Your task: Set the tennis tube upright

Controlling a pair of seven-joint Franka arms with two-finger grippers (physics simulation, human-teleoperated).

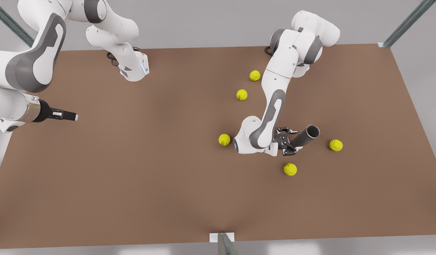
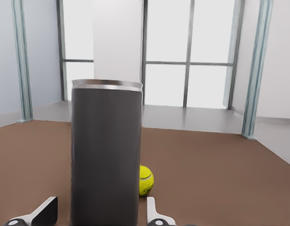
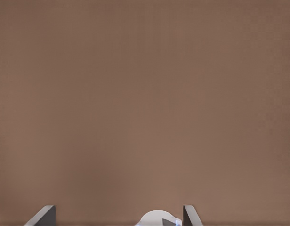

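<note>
Dark grey metal, silvery rim: the tennis tube (image 1: 304, 137) sat right of centre in the front view, over the brown table (image 1: 132, 177), tilted with its open mouth pointing to the upper right of the frame. Left gripper (image 1: 288, 141) was clamped on the tube's lower end, fingers on either side of it. In the left wrist view the tube (image 2: 106, 155) rose up the left-centre of the frame between the two fingertips (image 2: 154, 209), rim at the far end, one yellow ball (image 2: 145, 180) just beside its wall.

Five yellow tennis balls lay on the table in the front view: one (image 1: 335, 145) near the tube's mouth at right, one (image 1: 290, 169) below the gripper, one (image 1: 224, 139) left of the arm's wrist, two (image 1: 242, 94) and (image 1: 254, 75) higher up near centre.

Right gripper (image 1: 73, 116) waited at the far left edge of the front view, above the table, well apart from everything; fingers looked together there. In the right wrist view its fingertips (image 3: 41, 215) stood well apart over bare table (image 3: 145, 103), so I cannot tell its state.
</note>
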